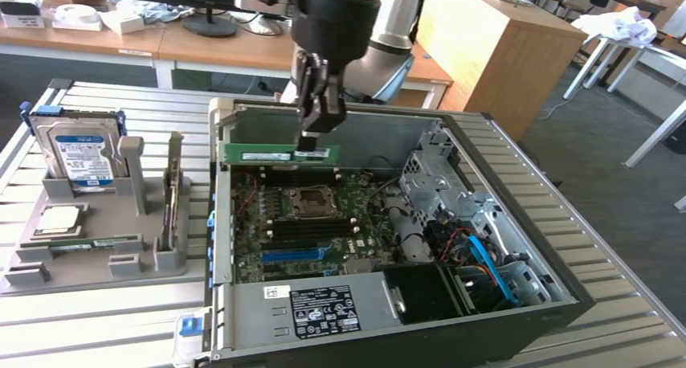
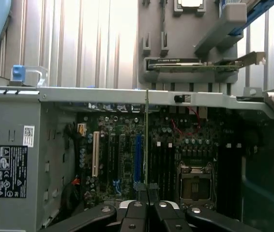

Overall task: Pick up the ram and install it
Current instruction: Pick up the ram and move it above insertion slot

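Note:
The ram (image 1: 276, 153) is a long green stick held level above the open computer case (image 1: 536, 247), near its back wall. My gripper (image 1: 313, 147) is shut on the stick's end that lies toward the exterior view's right, with the fingers pointing down. In the wrist view the ram (image 2: 147, 140) shows edge-on as a thin line running out from my gripper (image 2: 147, 189), over the motherboard (image 2: 122, 159). Black memory slots (image 2: 165, 166) lie beside the processor socket (image 2: 193, 181), just off the stick's line.
On the exterior view's left, a grey holder (image 1: 108, 223) carries a hard drive (image 1: 75, 147), a silver processor chip (image 1: 59, 218), another green stick (image 1: 80, 244) and an upright card (image 1: 172, 195). The power supply (image 1: 311, 308) fills the case's near corner. Cables (image 1: 483, 255) crowd its right side.

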Tool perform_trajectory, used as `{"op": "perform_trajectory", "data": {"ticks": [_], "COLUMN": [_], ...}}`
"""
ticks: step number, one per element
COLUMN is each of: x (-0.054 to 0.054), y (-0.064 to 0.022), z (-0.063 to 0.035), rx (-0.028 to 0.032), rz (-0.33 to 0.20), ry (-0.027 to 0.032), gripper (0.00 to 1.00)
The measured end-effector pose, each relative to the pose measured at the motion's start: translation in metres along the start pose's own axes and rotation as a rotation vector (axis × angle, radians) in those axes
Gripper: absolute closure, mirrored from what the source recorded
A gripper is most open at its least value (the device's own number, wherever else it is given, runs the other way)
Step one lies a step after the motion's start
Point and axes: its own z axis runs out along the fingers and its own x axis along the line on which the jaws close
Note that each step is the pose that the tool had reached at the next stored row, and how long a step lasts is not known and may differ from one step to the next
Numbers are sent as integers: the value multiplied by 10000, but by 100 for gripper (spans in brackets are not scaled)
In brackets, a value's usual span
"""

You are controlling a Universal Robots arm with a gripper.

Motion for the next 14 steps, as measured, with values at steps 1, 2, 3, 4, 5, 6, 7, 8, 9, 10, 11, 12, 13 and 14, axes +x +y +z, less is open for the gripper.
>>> {"op": "perform_trajectory", "data": {"ticks": [1,2,3,4,5,6,7,8,9,10,11,12,13,14], "x": [0,1,1,2,2,3,3,3,4,4,4,5,5,6], "y": [-29,-58,-88,-119,-149,-178,-204,-229,-254,-282,-309,-336,-363,-390], "z": [-1,-2,-3,-4,-5,-6,-7,-8,-9,-10,-11,-12,-13,-14], "rx": [0,0,0,1,1,0,0,0,0,0,1,0,0,0], "rz": [0,1,1,1,1,-1,1,1,1,0,0,0,1,1], "ry": [1,0,0,0,0,0,1,0,0,0,0,0,0,1], "gripper": [89,89,89,89,89,89,89,89,89,89,89,89,89,89]}}
